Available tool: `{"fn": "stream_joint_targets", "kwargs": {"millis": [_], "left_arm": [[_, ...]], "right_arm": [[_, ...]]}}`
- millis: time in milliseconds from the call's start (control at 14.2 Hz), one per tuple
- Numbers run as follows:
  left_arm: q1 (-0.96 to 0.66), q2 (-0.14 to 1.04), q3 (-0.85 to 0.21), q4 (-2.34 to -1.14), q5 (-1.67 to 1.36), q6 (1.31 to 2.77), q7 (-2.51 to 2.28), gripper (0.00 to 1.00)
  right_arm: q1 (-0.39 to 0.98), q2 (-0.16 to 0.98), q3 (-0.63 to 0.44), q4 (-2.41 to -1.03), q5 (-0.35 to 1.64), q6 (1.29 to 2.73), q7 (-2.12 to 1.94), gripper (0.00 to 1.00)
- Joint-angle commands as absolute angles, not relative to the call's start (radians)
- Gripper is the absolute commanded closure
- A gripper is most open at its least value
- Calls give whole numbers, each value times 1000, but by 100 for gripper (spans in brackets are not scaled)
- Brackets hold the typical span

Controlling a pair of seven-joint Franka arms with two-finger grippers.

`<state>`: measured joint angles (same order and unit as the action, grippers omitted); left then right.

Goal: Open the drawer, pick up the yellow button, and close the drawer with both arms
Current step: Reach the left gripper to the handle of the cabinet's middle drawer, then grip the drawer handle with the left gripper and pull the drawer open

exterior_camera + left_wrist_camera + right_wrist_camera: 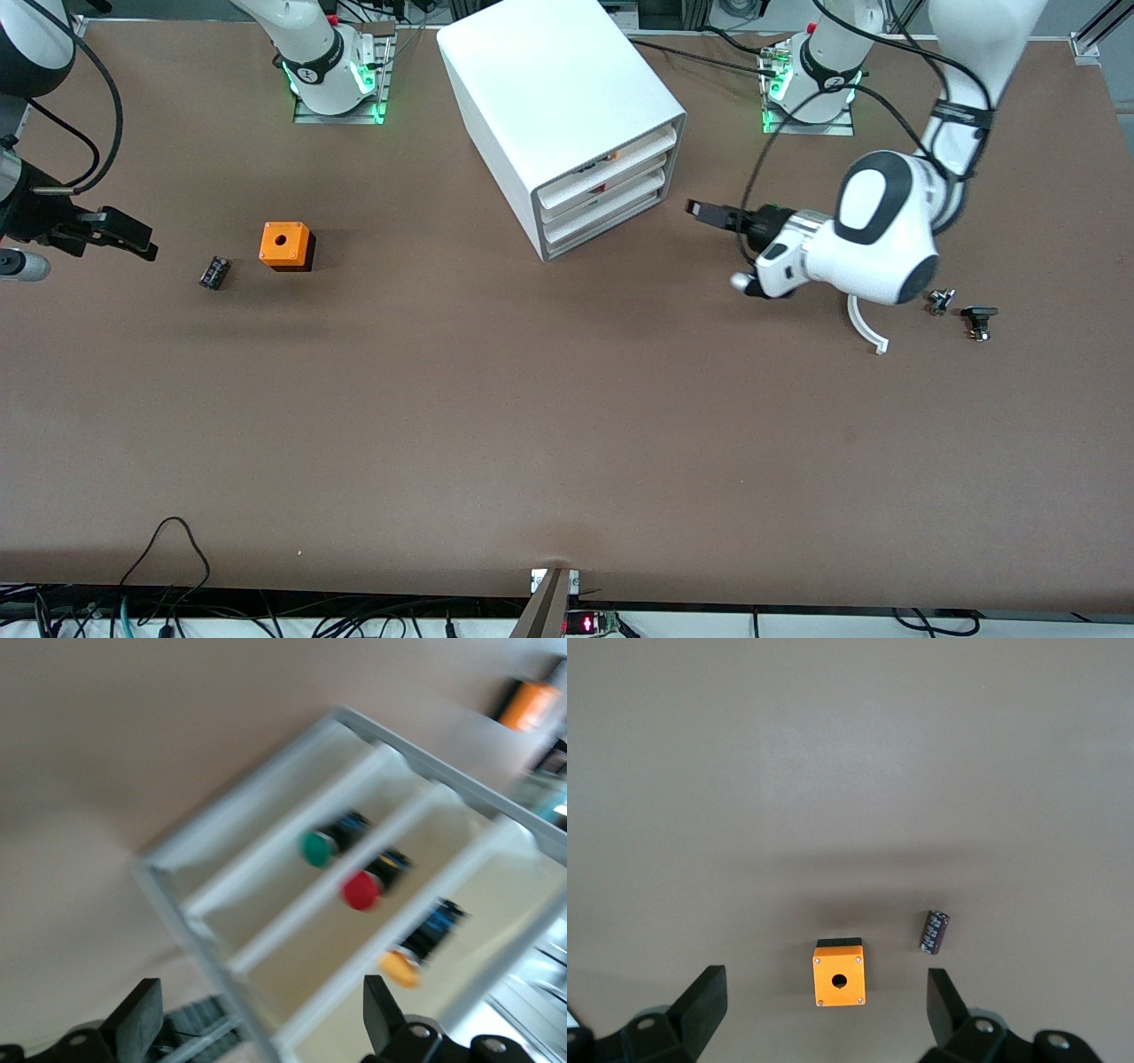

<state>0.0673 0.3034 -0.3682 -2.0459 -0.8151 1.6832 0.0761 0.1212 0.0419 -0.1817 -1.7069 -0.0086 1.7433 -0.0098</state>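
Your left gripper (702, 210): spread, facing white plastic top drawer (611, 156) (shut) | right gripper (124, 235): spread, waiting over table

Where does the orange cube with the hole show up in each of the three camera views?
Front view: the orange cube sits on the table toward the right arm's end, beside a small dark cylinder.
Right wrist view: orange cube low in the picture, between the open jaws.
Left wrist view: orange blur at the upper edge, likely it.
Shared landmark: the small dark cylinder.
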Motion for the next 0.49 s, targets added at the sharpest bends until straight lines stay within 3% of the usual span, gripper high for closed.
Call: {"fn": "stream_joint_targets", "kwargs": {"millis": [0,421], "left_arm": [[74,264,-422,-2128,-943,1698,155,0],[74,261,-517,-2210,-963,1715,160,2]], "right_arm": [[126,38,-179,-1697,-9,1730,-3,0],[130,37,-178,-1698,17,1729,8,0]]}}
